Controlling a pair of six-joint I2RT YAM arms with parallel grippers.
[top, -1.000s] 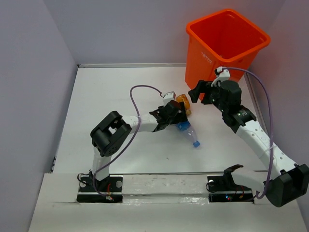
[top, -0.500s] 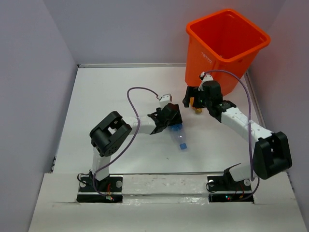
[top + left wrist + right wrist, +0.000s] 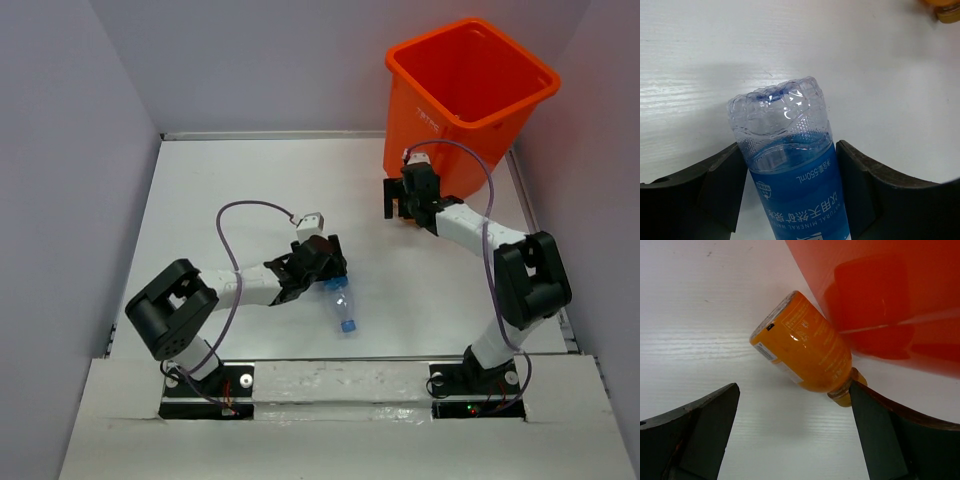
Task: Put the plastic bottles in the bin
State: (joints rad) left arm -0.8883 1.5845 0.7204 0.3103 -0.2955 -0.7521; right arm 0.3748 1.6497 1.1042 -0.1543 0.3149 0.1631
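My left gripper (image 3: 328, 276) is shut on a clear bottle with a blue label (image 3: 341, 306), its blue cap pointing to the near edge. In the left wrist view the bottle (image 3: 790, 170) sits between both fingers, base outward, just over the table. My right gripper (image 3: 397, 203) is open, low at the foot of the orange bin (image 3: 430, 120). In the right wrist view an orange bottle (image 3: 802, 347) lies on the table against the bin's wall (image 3: 890, 290), between the wide-open fingers, its cap below the right fingertip (image 3: 875, 425). No other bottles show.
The bin stands at the far right corner of the white table (image 3: 230, 190), close to the right wall. Grey walls close in the left, far and right sides. Purple cables loop over both arms.
My left gripper has drawn back toward the near left, taking the blue-labelled bottle along. My right gripper has swung left and down to the bin's foot, around the orange bottle.
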